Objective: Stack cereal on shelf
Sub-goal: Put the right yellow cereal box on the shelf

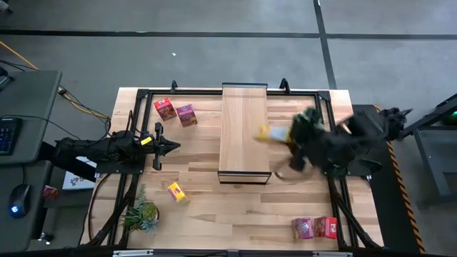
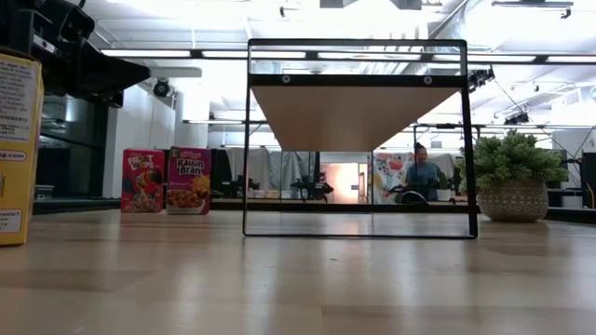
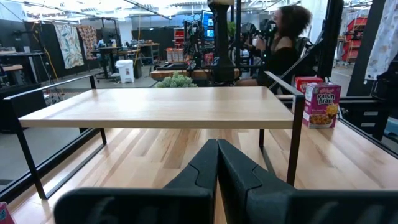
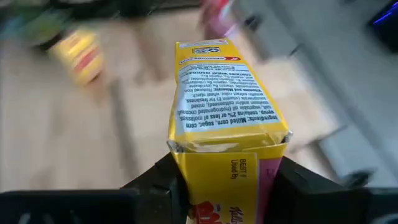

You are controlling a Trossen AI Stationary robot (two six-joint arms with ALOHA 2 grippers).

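My right gripper (image 1: 284, 135) is shut on a yellow cereal box (image 1: 265, 133), held in the air over the right edge of the shelf (image 1: 244, 107). The shelf is a light-wood plank on a thin black frame in the middle of the table. The box also fills the right wrist view (image 4: 224, 99). My left gripper (image 1: 168, 147) waits shut at the table's left, pointing level toward the shelf (image 3: 155, 106). My right gripper pinches the yellow box between its two fingers (image 4: 155, 183), one on each side of the box's end nearest the wrist (image 4: 186, 186). The fingers slant down toward the shelf. The box is lifted clear and reaches out beyond the fingers.
A red box (image 1: 165, 108) and a purple box (image 1: 186, 114) stand at the far left. Another yellow box (image 1: 176, 191) and a potted plant (image 1: 143, 213) are at the near left. A purple box (image 1: 302, 228) and a red box (image 1: 327, 227) lie near right.
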